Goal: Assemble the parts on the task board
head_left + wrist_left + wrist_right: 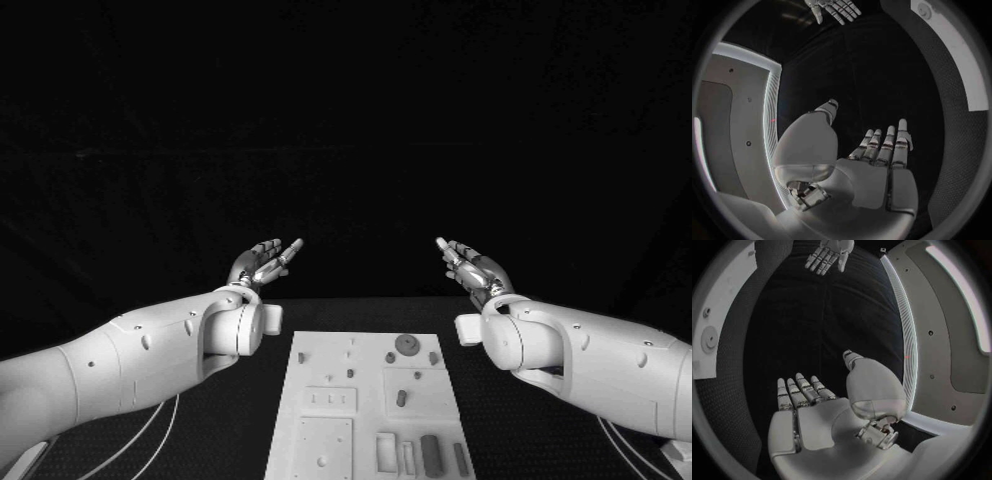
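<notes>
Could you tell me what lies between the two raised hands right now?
Nothing: in the head view the left hand and right hand are raised apart and empty, with only dark background between them; the task board lies below.

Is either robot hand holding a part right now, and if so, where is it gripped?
Nothing is held. The left robot hand and the right robot hand are both raised above the far end of the task board, fingers apart and empty.
</notes>
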